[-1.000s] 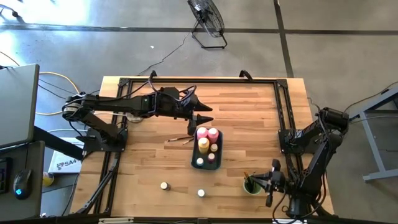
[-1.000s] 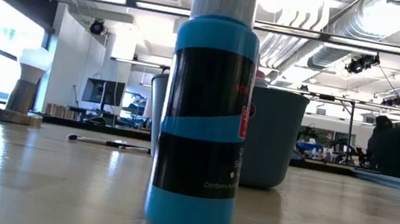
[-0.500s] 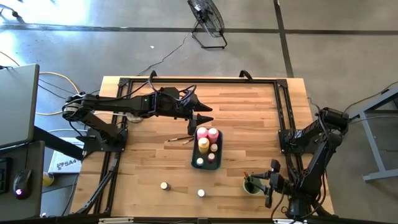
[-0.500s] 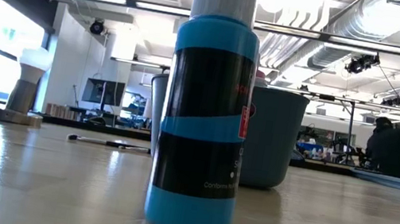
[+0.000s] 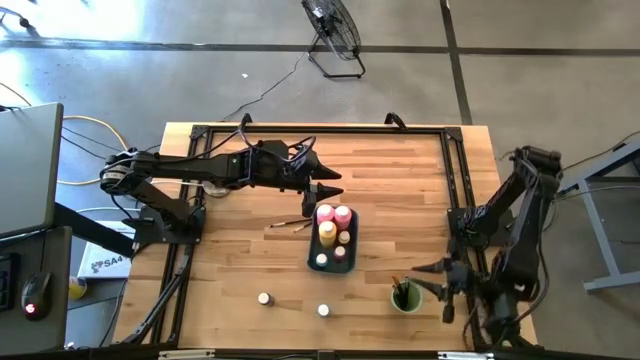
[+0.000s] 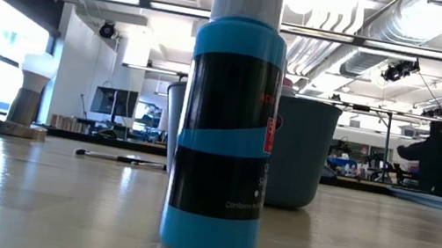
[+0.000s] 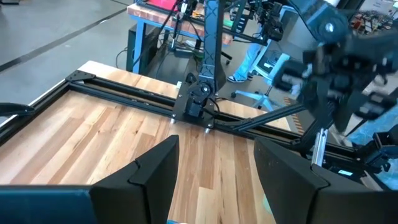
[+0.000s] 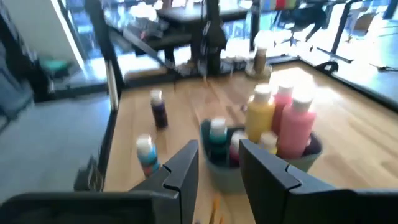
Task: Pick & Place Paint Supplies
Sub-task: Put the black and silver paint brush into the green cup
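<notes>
Paintbrushes point(image 5: 291, 223), thin, on slatted wooden table point(image 5: 400, 180)

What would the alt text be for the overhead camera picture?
A blue-grey tray holding pink and yellow squeeze bottles sits mid-table, the open left gripper hovering just behind it. The open right gripper is beside a green cup; two small jars stand loose.

The wooden bench point(image 5: 390, 200) carries a blue-grey tray point(image 5: 313, 254) just ahead of the left jaws, 2 loose jars point(image 5: 264, 298) well apart from them, and a green cup point(image 5: 404, 298) beside the right jaws.
</notes>
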